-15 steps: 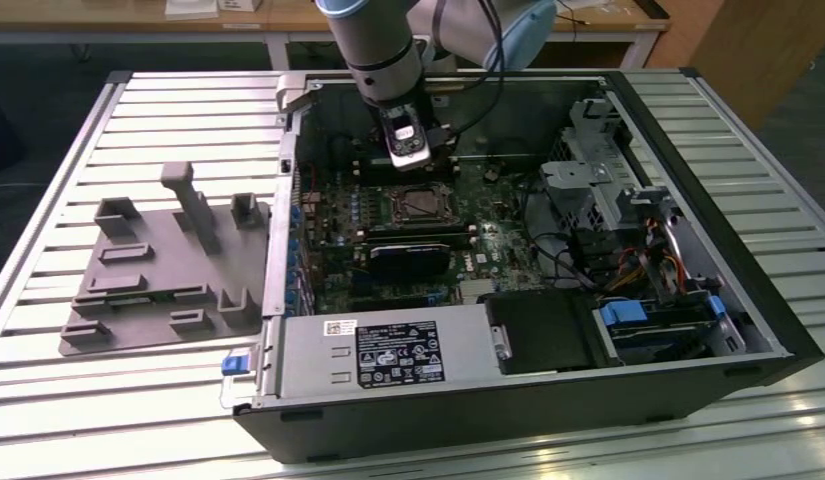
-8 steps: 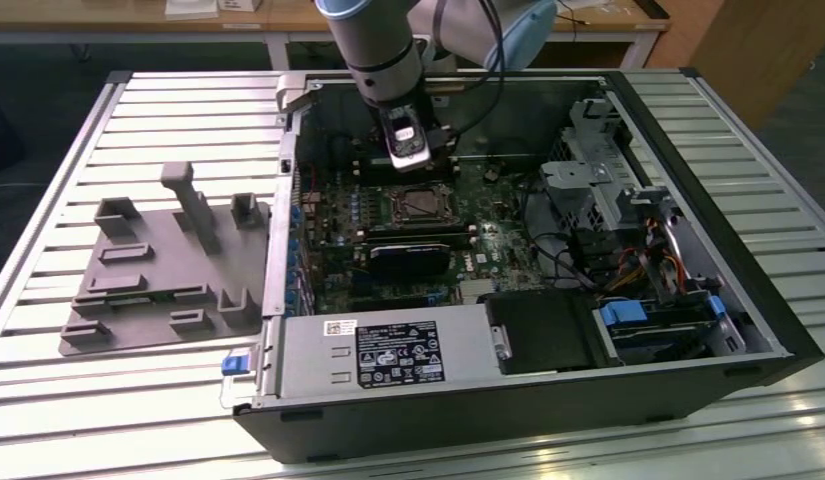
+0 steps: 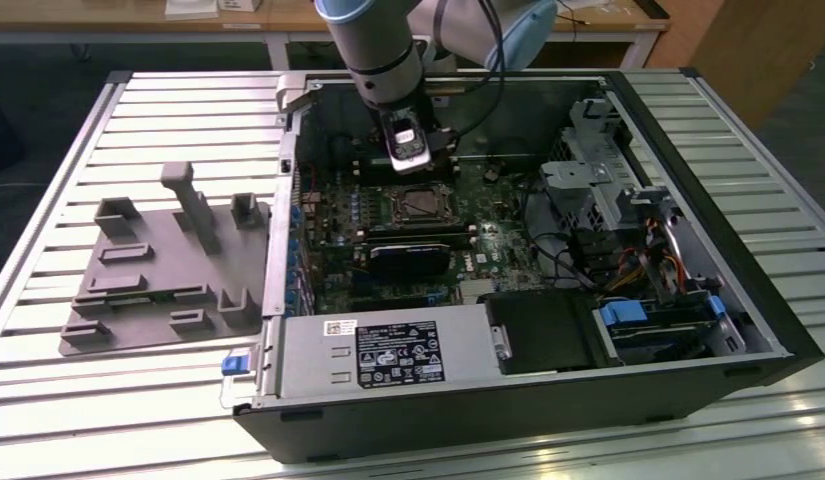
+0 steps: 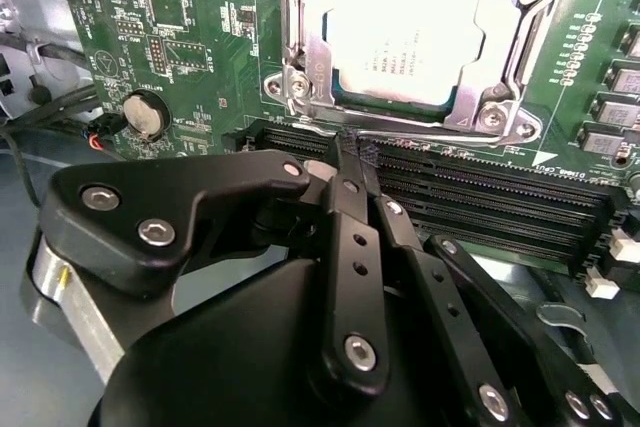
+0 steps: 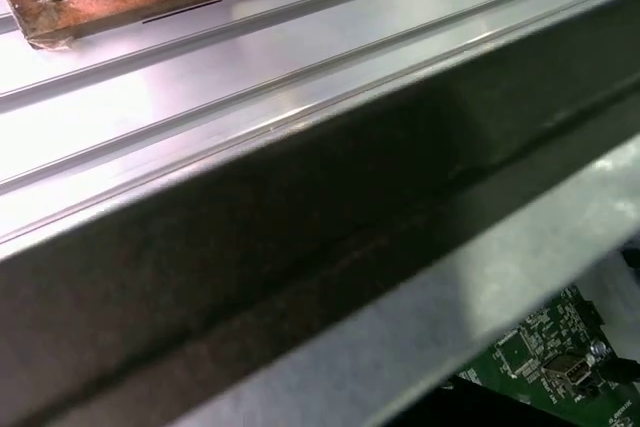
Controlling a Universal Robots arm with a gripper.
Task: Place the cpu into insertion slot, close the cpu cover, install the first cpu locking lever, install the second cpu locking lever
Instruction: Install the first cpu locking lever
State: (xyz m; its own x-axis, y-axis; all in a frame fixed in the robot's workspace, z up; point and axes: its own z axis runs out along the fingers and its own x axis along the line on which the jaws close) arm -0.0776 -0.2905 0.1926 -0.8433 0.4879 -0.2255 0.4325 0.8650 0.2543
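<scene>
The cpu (image 4: 405,37), a dull silver square, lies in the insertion slot (image 3: 419,203) on the green board. The cpu cover (image 4: 308,59), a thin metal frame, lies flat around it. One locking lever (image 4: 293,17) runs along the side of the socket, and another thin lever rod (image 4: 440,131) lies along the edge nearest my fingers. My gripper (image 4: 352,152) is shut, its tips right at the end of that rod; whether they pinch it I cannot tell. In the exterior view my gripper (image 3: 412,160) hangs just behind the socket inside the open computer case.
Long black memory slots (image 4: 480,197) lie between my gripper and the socket. A coin battery (image 4: 145,114) sits on the board. A black card (image 3: 412,258), power supply (image 3: 385,355) and drive cage (image 3: 612,190) crowd the case. A grey fixture (image 3: 159,270) lies on the slatted table (image 3: 105,400).
</scene>
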